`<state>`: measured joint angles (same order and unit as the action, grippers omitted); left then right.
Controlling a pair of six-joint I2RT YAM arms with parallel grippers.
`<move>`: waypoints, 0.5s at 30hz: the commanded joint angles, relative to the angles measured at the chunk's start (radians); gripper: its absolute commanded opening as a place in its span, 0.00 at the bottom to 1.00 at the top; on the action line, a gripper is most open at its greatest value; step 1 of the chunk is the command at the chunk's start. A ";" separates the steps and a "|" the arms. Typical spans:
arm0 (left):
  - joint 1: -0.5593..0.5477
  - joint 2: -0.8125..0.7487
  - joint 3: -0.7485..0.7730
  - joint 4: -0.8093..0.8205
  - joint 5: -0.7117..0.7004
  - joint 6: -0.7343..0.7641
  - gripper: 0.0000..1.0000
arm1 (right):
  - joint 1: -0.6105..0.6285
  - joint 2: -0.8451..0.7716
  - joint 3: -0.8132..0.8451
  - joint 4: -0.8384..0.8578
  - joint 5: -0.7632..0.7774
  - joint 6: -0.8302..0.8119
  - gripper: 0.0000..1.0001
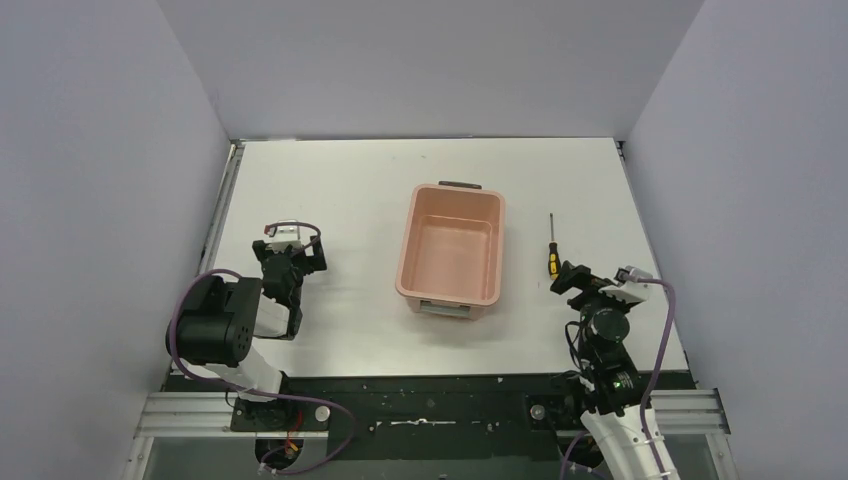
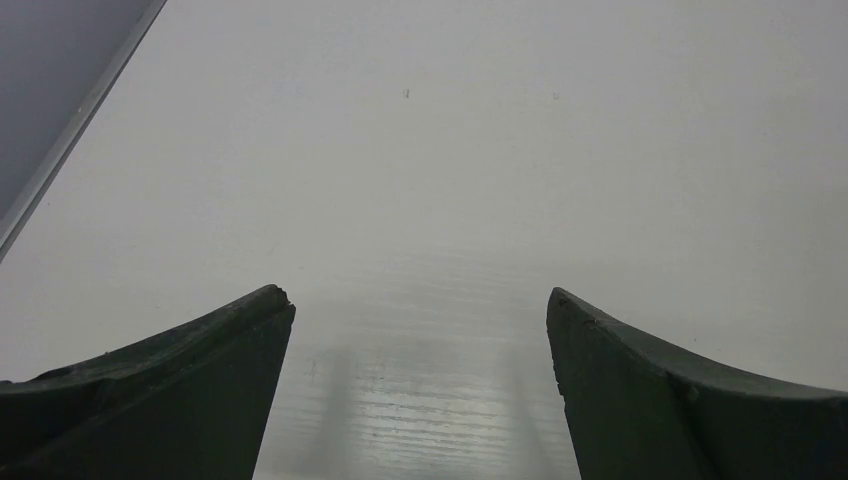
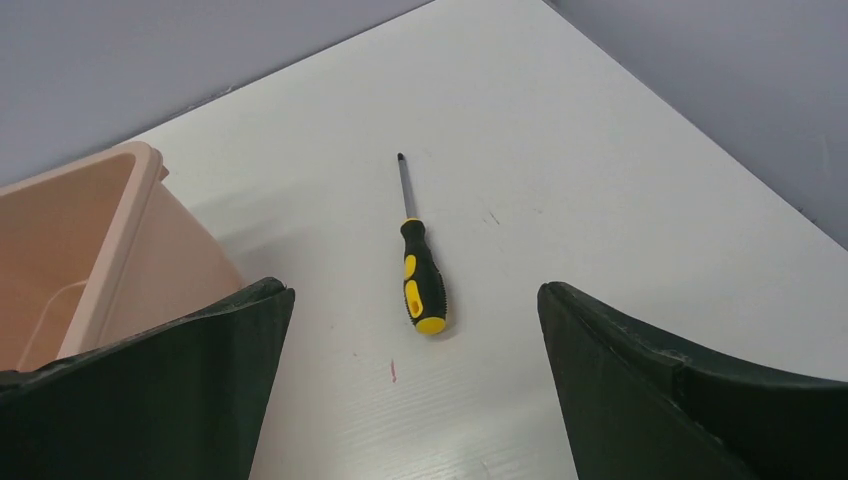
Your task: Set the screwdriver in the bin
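Observation:
The screwdriver (image 1: 551,252), with a thin metal shaft and a yellow-and-black handle, lies flat on the white table to the right of the bin, handle toward me. In the right wrist view the screwdriver (image 3: 419,270) lies just ahead of my open fingers. The salmon-pink bin (image 1: 452,252) stands mid-table and looks empty; its corner (image 3: 95,240) shows at the left of the right wrist view. My right gripper (image 1: 572,279) is open, just short of the handle. My left gripper (image 1: 288,262) is open and empty over bare table, far left of the bin.
Grey walls close the table at the back and both sides. A metal rail (image 1: 222,215) runs along the table's left edge. The table's near edge and the arm bases lie at the bottom of the top view.

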<state>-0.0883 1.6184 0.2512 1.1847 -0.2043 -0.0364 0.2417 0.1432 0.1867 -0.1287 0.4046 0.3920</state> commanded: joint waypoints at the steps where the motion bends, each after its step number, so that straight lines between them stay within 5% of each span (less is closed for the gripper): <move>1: 0.006 -0.009 0.003 0.023 0.009 0.008 0.97 | -0.001 0.053 0.096 0.034 0.042 -0.059 1.00; 7: 0.005 -0.009 0.002 0.023 0.009 0.009 0.97 | 0.000 0.316 0.420 -0.058 0.132 -0.083 1.00; 15: 0.006 -0.009 0.003 0.024 0.009 0.008 0.97 | -0.053 0.903 1.004 -0.334 0.018 -0.210 1.00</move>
<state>-0.0883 1.6184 0.2512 1.1847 -0.2043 -0.0360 0.2317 0.8127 0.9768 -0.2783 0.4900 0.2699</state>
